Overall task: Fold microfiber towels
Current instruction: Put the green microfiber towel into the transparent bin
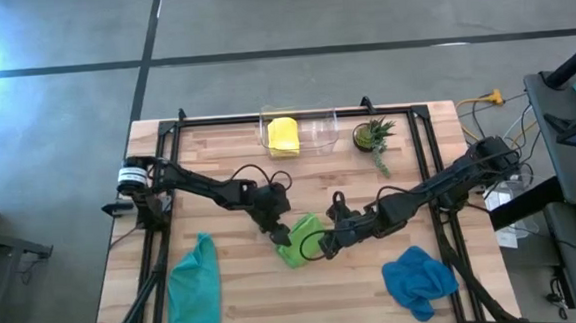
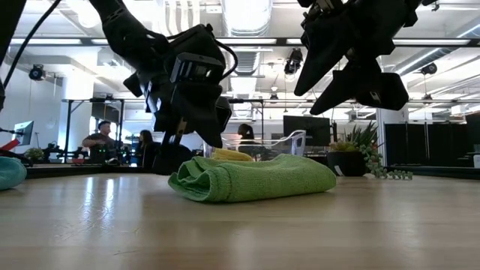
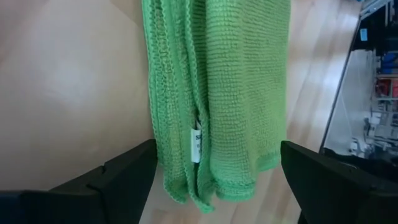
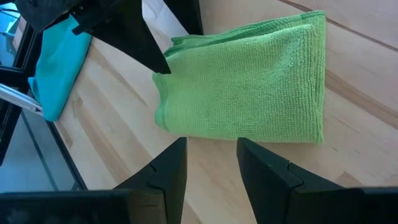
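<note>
A lime green towel (image 1: pixel 301 239), folded into a thick pad, lies flat near the middle of the table, also seen in the low view (image 2: pixel 255 178). My left gripper (image 3: pixel 217 152) is open, slanting down over the pad's left end; its fingers stand on either side of that end (image 4: pixel 163 93), and no touch shows. My right gripper (image 4: pixel 211 146) hovers open just right of the pad with nothing between its fingers. A teal towel (image 1: pixel 196 287) lies crumpled at the near left and a blue towel (image 1: pixel 418 279) at the near right. A yellow towel (image 1: pixel 283 135) lies folded in a clear bin.
The clear bin (image 1: pixel 316 132) stands at the far edge, with a small potted plant (image 1: pixel 375 136) to its right. A black frame (image 1: pixel 428 163) runs along the table's sides. Bare wood lies between the green pad and the near edge. People sit in the room beyond.
</note>
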Motion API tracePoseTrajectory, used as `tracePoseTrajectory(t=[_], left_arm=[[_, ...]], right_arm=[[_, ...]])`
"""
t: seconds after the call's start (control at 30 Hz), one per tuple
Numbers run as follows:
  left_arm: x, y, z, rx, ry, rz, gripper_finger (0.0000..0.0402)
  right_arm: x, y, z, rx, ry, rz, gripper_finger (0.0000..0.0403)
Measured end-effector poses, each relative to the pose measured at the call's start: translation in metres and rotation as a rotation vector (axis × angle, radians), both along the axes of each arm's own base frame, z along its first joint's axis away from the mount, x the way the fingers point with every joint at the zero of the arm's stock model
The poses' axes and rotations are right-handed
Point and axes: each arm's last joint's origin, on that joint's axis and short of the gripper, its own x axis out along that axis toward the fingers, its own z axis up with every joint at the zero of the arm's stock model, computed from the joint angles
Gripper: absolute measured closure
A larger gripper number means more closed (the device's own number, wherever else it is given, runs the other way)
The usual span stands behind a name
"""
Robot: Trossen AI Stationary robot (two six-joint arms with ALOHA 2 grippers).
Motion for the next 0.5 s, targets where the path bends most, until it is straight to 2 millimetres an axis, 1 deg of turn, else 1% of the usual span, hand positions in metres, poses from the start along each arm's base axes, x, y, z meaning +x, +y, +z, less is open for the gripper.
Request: tracePoseTrajectory(t=[0.23, 0.5], left_arm=[[0.0004, -0.0018, 0.0013, -0.032, 0.000, -0.025, 0.0081], [0.0006, -0.0029, 0.0016, -0.054, -0.014, -0.036, 0.0137]], right_arm=[[0.0000, 0.0000, 0.0000, -0.010, 0.000, 0.013, 0.0266], [0.0000, 0.0000, 0.0000, -0.014, -0.001, 0.016, 0.0266]])
